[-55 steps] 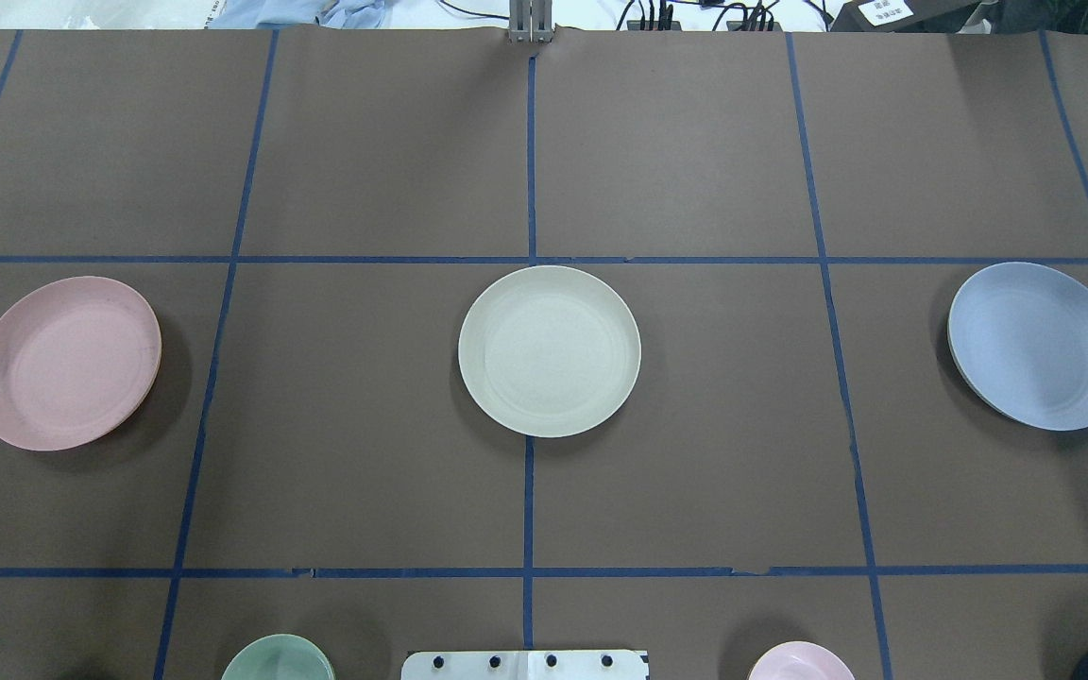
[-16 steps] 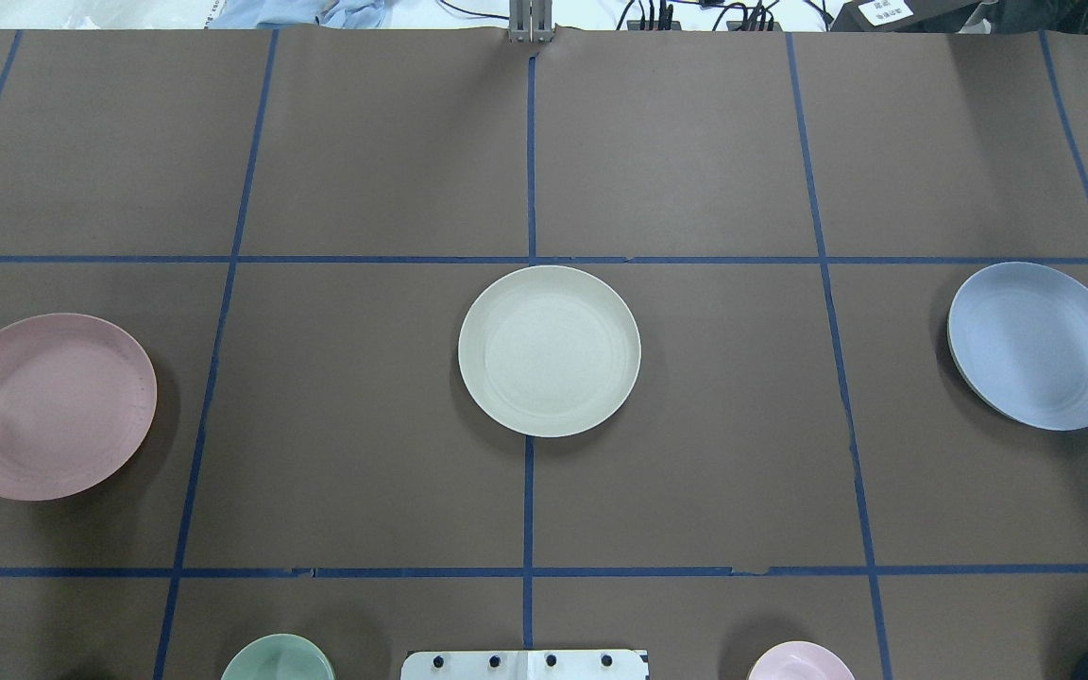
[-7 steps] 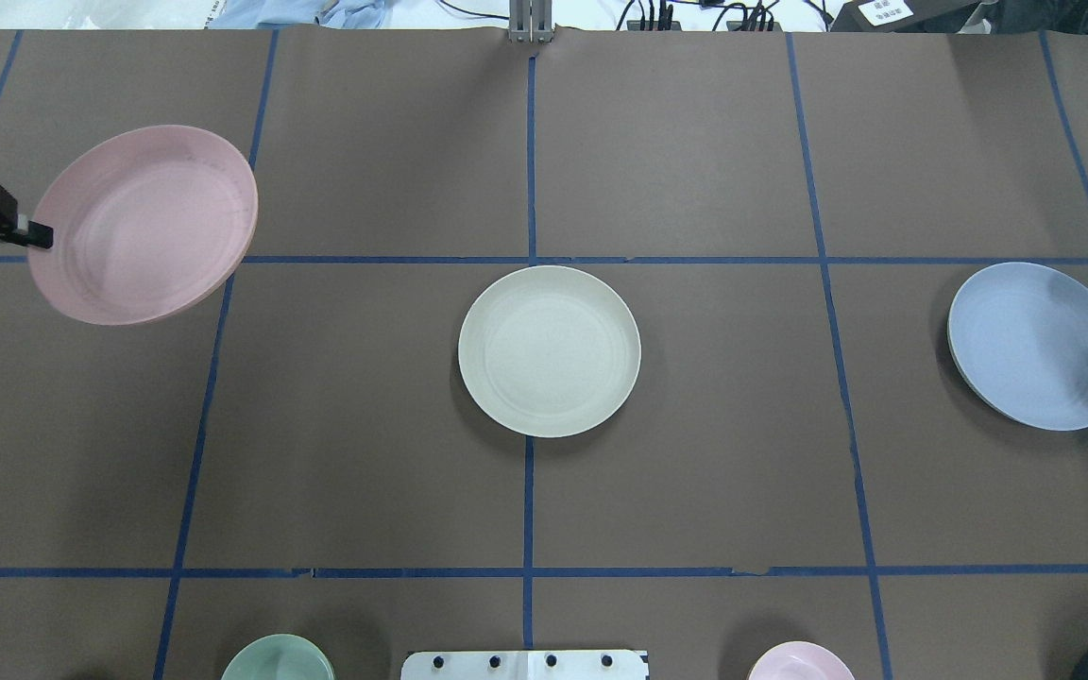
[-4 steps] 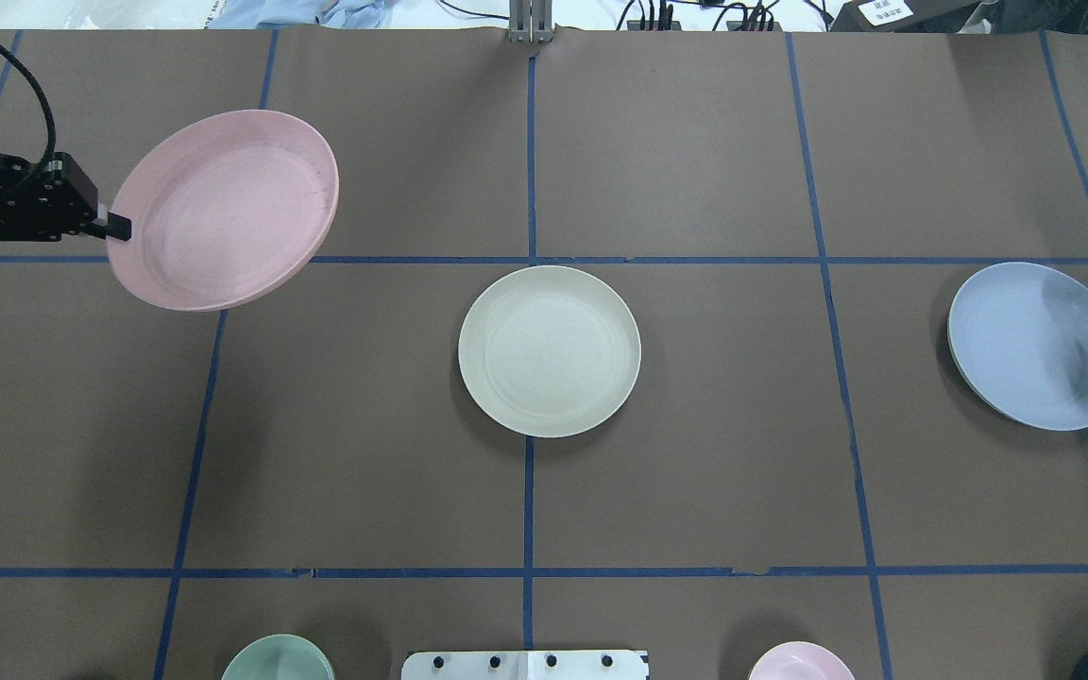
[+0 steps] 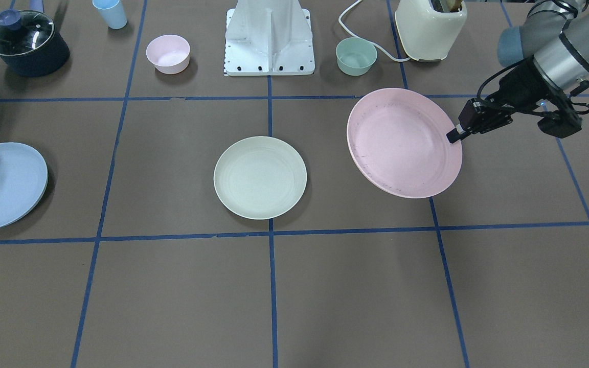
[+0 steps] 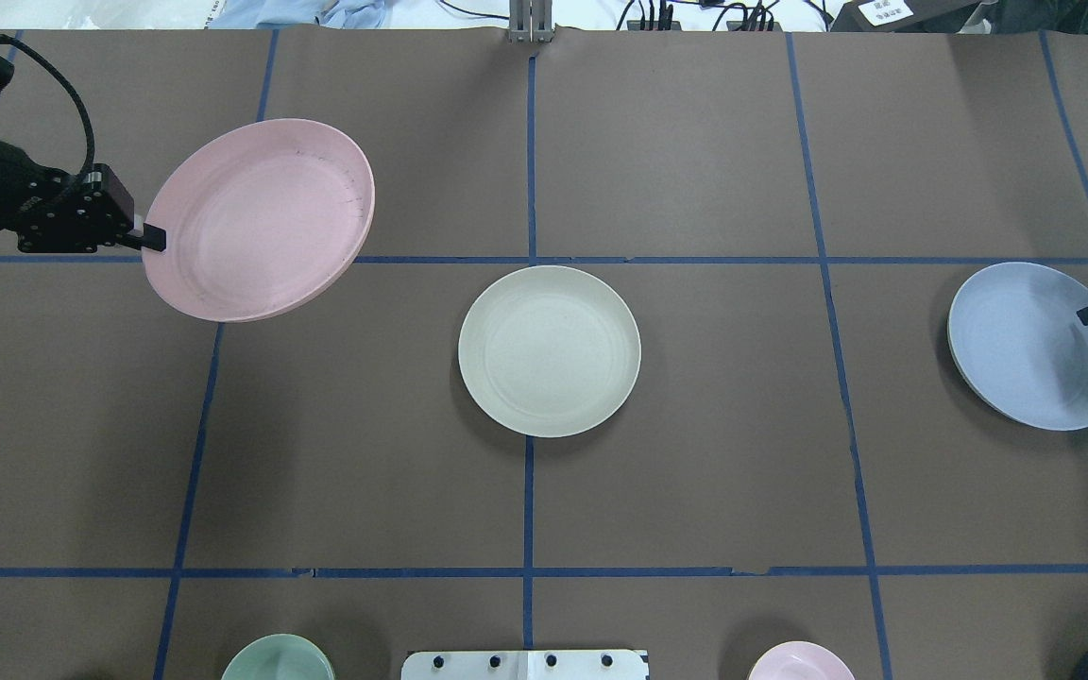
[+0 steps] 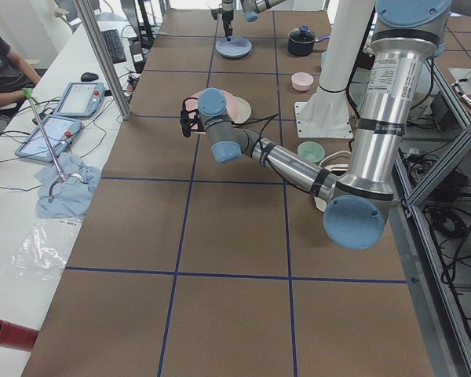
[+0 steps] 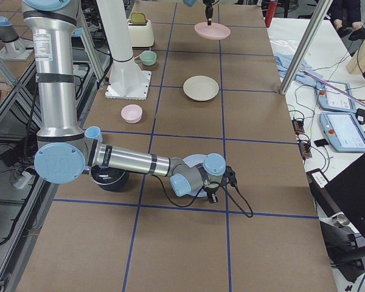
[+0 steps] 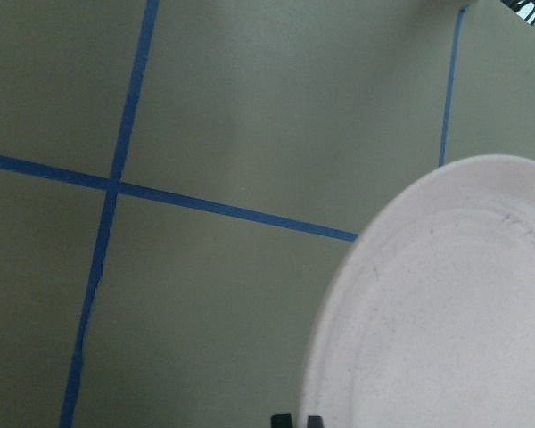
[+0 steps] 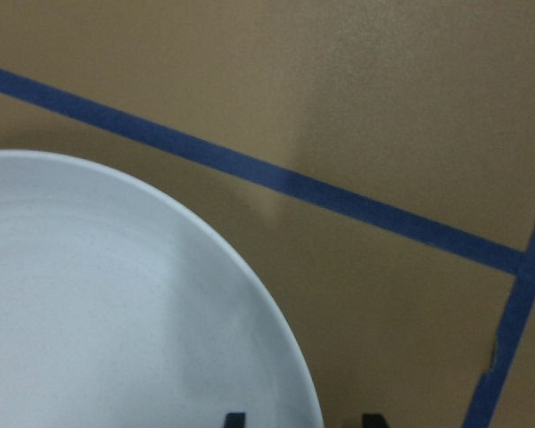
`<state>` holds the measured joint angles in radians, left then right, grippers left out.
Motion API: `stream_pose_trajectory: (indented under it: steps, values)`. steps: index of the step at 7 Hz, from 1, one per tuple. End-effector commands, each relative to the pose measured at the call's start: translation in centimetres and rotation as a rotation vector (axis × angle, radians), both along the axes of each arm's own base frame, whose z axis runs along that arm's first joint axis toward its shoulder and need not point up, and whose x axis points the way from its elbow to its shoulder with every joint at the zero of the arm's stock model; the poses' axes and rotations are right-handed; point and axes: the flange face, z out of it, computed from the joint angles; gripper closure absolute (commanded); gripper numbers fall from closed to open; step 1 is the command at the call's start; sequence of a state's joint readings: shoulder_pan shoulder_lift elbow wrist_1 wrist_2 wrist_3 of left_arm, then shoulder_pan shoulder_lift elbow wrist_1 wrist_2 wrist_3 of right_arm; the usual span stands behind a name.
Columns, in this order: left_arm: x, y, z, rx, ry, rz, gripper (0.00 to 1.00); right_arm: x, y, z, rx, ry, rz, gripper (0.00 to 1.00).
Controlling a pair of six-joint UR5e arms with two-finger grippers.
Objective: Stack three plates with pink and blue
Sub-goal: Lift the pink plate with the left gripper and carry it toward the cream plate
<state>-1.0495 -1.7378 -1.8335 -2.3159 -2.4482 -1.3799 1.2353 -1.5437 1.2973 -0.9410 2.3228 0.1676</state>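
Note:
My left gripper [image 6: 155, 239] is shut on the left rim of the pale pink plate [image 6: 261, 217] and holds it tilted in the air, left of and beyond the cream-white plate [image 6: 549, 350]. The held pink plate [image 5: 402, 143] and left gripper [image 5: 452, 136] also show in the front view, and the plate takes up the lower right of the left wrist view [image 9: 446, 312]. The light blue plate [image 6: 1026, 349] lies flat at the right. My right gripper [image 10: 303, 419] is open, its fingers astride the blue plate's [image 10: 116, 303] right rim.
Along the robot's edge stand a mint-green bowl [image 5: 356, 55], a small pink bowl [image 5: 167, 52], a cream toaster [image 5: 430, 25], a lidded dark pot [image 5: 26, 43] and a blue cup [image 5: 112, 13]. The white robot base [image 5: 270, 36] sits between the bowls.
My left gripper took the pink plate by its rim, lifted it and carried it rightward toward the cream plate. My right gripper came in over the blue plate's right rim.

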Motion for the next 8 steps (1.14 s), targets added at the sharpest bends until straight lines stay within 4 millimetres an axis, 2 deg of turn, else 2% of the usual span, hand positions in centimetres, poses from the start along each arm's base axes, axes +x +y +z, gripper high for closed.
stream_pose_trajectory:
  steps: [1, 2, 3, 4, 5, 6, 7, 8]
  values:
    - [3.3, 1.0, -0.8, -0.031, 0.001, 0.019, 1.0, 0.1, 0.5, 0.3, -0.008, -0.002, -0.001, 1.0]
    - [6.9, 1.0, -3.1, -0.07, -0.006, 0.023, 1.0, 0.2, 0.4, 0.1, -0.005, -0.004, 0.0, 1.0]
    - [12.6, 0.5, -6.5, -0.102, -0.067, -0.005, 1.0, 0.0, 0.4, -0.8, -0.009, -0.031, -0.007, 1.0]
    - [15.8, 0.3, -9.0, -0.124, -0.117, -0.007, 1.0, 0.6, 0.4, -1.4, -0.044, -0.071, 0.018, 1.0]
    - [18.5, 0.5, -9.8, -0.163, -0.127, -0.009, 1.0, 1.6, 0.2, -3.4, -0.122, -0.122, 0.115, 1.0]
    - [21.5, 0.6, -9.6, -0.185, -0.146, -0.014, 1.0, 2.3, 0.7, -6.4, -0.107, -0.147, 0.143, 1.0]
    - [23.6, 1.5, -9.8, -0.175, -0.143, 0.008, 1.0, 4.0, 1.1, -7.1, -0.122, -0.206, 0.147, 1.0]
    - [25.5, 3.3, -10.0, -0.156, -0.143, 0.028, 1.0, 5.4, 1.0, -8.0, -0.139, -0.277, 0.144, 1.0]
